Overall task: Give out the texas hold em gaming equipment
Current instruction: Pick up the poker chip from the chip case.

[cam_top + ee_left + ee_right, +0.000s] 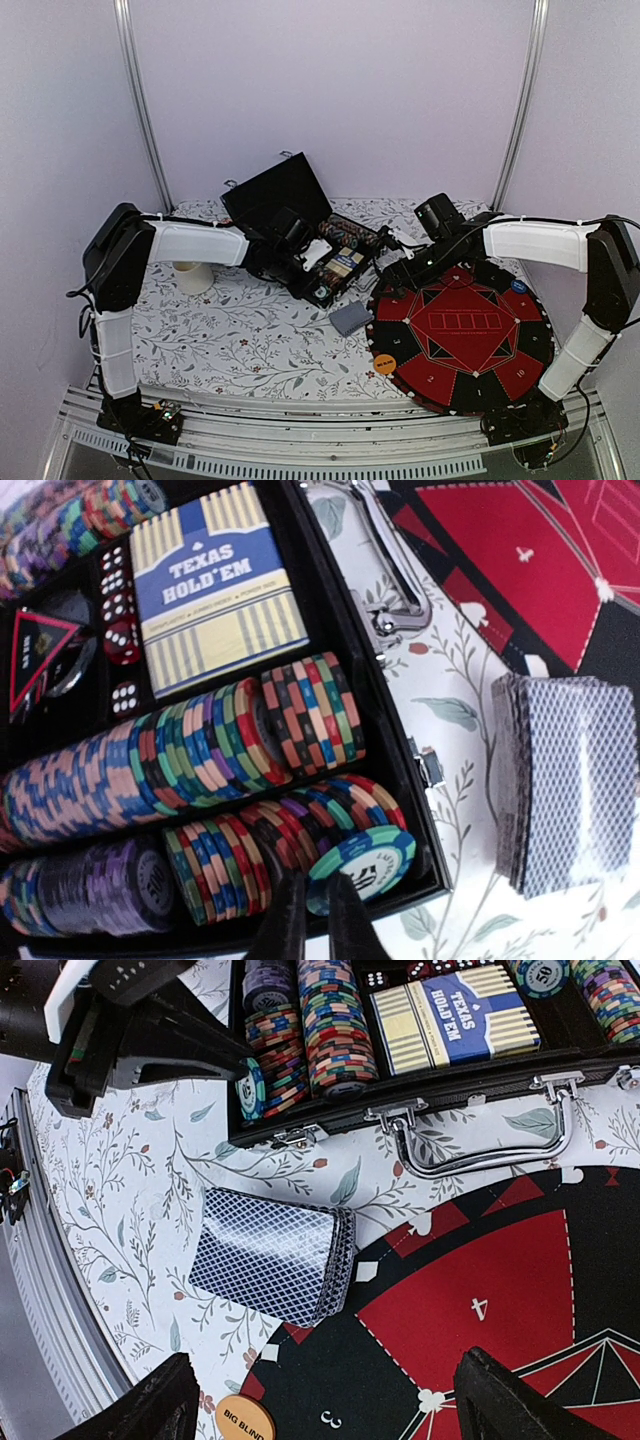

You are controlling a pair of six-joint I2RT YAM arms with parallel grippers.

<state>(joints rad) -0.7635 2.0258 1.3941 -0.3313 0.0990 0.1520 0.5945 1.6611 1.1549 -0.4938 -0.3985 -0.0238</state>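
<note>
In the open black case [400, 720], rows of multi-coloured poker chips [200, 750] stand on edge. My left gripper [318, 920] is shut on the rim of a green-and-blue chip [375, 865] tilted out at the end of the near row; the top view shows the same gripper [321, 290] at the case's front corner. A deck of grey-blue-backed cards [270, 1255] lies on the cloth beside the round red-and-black mat [470, 1290]. My right gripper [325, 1410] hangs wide open and empty above the mat's edge. An orange BIG BLIND button [245, 1420] and a blue button [518, 286] rest on the mat.
The case also holds a blue TEXAS HOLD'EM card box [215, 585] and red dice [122, 640]; its metal handle [480, 1155] faces the mat. A cream cup [190, 277] stands far left on the floral cloth. The raised case lid [275, 190] is behind.
</note>
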